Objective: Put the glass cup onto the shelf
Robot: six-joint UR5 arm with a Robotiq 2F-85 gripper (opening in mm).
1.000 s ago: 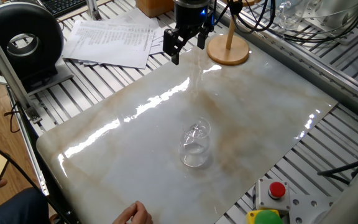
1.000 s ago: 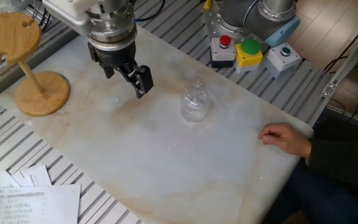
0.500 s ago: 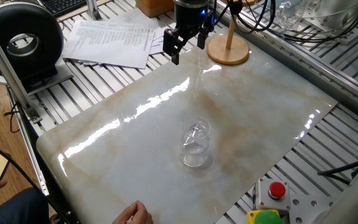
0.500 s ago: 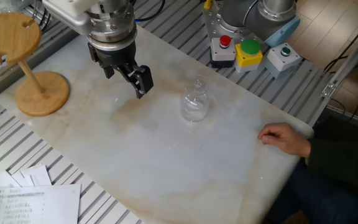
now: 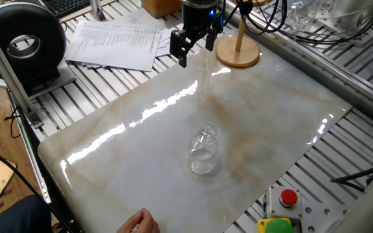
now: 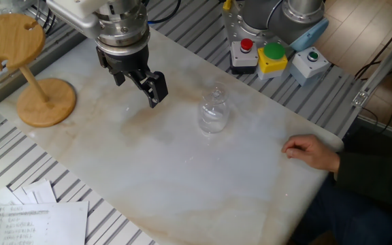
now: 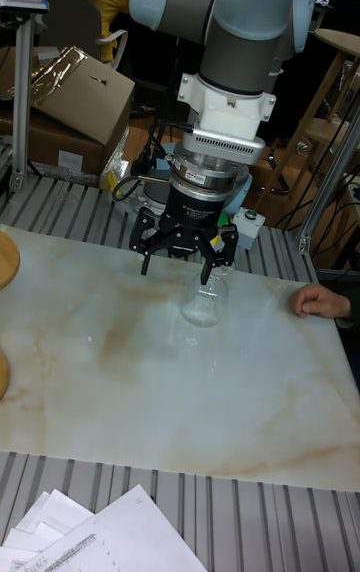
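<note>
The clear glass cup (image 5: 204,152) stands upside down on the marble slab, also seen as the cup (image 6: 214,112) and the cup (image 7: 205,300). My gripper (image 5: 196,50) hangs open and empty above the slab, apart from the cup, between it and the shelf. From the other side the gripper (image 6: 138,87) is left of the cup; in the tall view the gripper (image 7: 178,260) sits in front of and above it. The wooden shelf (image 6: 9,41) stands at the slab's corner, its base (image 5: 237,53) close beside the gripper; its top disc holds nothing.
A person's hand (image 6: 312,151) rests at the slab's edge near the cup. A button box (image 6: 274,56) sits at one corner. Papers (image 5: 118,42) and a black round device (image 5: 24,45) lie beyond the slab. A cardboard box (image 7: 75,102) is behind.
The arm, the gripper and the cup have not moved. Only a pale object at the lower left edge of one fixed view has shifted.
</note>
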